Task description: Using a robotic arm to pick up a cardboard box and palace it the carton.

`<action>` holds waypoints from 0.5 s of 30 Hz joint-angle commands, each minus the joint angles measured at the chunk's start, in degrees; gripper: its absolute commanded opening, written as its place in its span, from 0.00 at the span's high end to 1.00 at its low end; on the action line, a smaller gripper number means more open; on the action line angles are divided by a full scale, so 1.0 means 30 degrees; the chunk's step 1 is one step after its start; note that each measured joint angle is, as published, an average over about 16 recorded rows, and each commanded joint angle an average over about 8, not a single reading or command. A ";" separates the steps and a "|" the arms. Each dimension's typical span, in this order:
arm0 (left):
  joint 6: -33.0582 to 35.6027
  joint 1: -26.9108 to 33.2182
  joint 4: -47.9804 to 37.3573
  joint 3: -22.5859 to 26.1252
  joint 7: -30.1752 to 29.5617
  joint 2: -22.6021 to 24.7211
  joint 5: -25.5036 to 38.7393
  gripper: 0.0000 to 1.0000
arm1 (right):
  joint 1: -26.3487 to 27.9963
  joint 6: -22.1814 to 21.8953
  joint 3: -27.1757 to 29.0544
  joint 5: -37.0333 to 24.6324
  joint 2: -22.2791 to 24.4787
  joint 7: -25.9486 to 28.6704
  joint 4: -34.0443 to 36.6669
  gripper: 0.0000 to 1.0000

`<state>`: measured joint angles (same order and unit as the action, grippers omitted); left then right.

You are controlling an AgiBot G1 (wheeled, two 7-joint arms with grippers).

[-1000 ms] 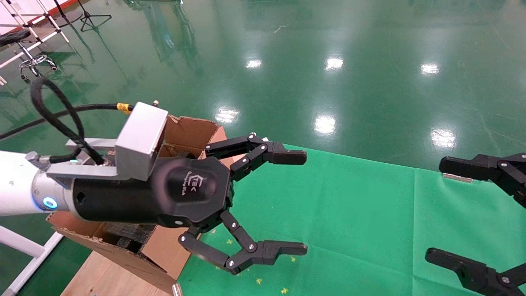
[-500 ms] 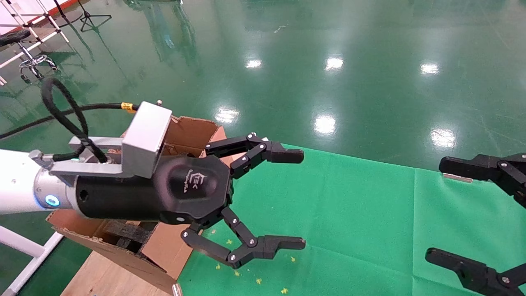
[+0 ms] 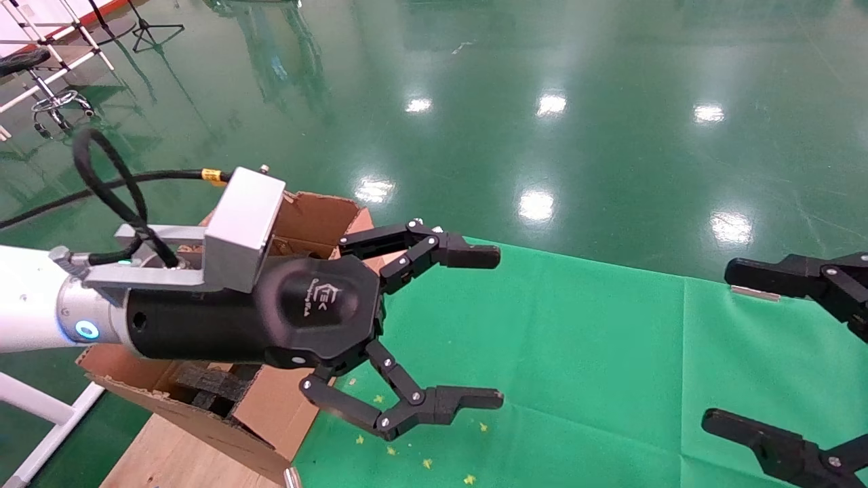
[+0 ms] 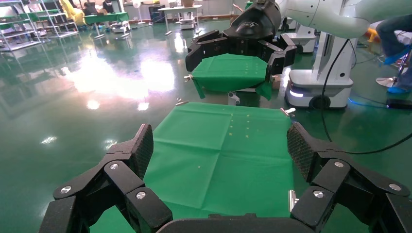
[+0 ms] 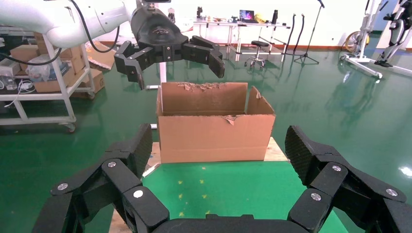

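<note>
The cardboard box shows in the head and right wrist views. The carton (image 3: 314, 215), large and brown with torn raised flaps, stands at the table's left end; dark foam blocks (image 3: 210, 383) lie inside it. The robotic arm's left gripper (image 3: 500, 327) hovers over the carton's near corner. It points along the green cloth, open wide with nothing between its fingers. From the right wrist the carton (image 5: 214, 138) appears whole, with the left gripper (image 5: 172, 68) above it. My right gripper (image 3: 719, 346) is open and empty at the table's right end.
A green cloth (image 3: 576, 352) covers the table and carries small yellow marks (image 3: 427, 463). The carton rests on a wooden board (image 3: 169, 454). Shiny green floor surrounds the table. A white robot base (image 4: 318, 82) stands beyond its far end.
The left arm's wrist has drifted slightly toward the cloth and its fingertips shifted a little. It stays open. The right gripper has not moved.
</note>
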<state>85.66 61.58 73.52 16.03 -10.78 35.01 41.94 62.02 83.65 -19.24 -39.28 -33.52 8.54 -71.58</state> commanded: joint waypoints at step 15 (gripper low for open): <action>-0.0015 0.0017 -0.0022 0.0019 -0.0011 -0.0012 0.0029 0.00 | 0.0000 0.0000 0.0000 0.0000 0.0000 0.0000 0.0000 0.00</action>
<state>85.62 61.64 73.45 16.09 -10.81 34.97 42.03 62.02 83.65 -19.24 -39.28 -33.52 8.54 -71.58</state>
